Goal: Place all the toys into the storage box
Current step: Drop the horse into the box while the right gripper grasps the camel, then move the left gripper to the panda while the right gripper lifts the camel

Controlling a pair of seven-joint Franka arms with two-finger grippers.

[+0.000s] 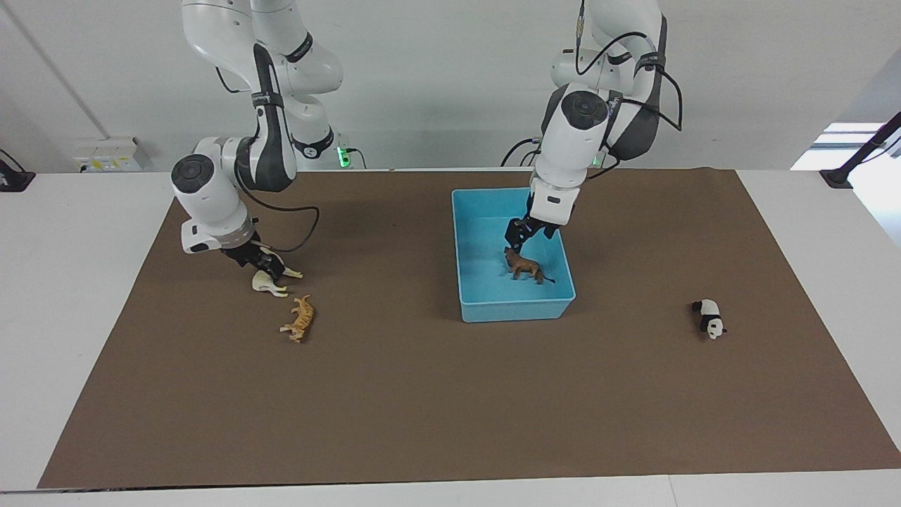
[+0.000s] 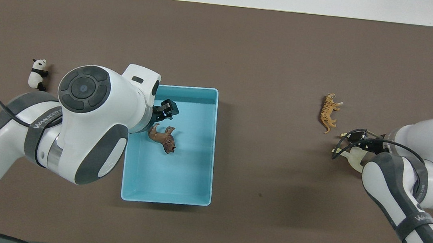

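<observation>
Left gripper hangs over the light blue rectangular plastic storage tray, fingers parted and gripping nothing, just above the small brown plastic animal figurine. That brown one lies on the tray floor; in the overhead view it sits just left of the tray's middle, clear of the left arm's big white wrist, which hides the tray's wall on that side. Over at the right arm's end, the right gripper is down on the cream-white plastic horse; whether the fingers have clamped it, I can't tell. From overhead the horse is half buried under wrist and cable. Orange striped plastic tiger lies on its side on the brown mat, just beside the horse. Black-and-white plastic panda lies well apart, toward the left arm's end.
</observation>
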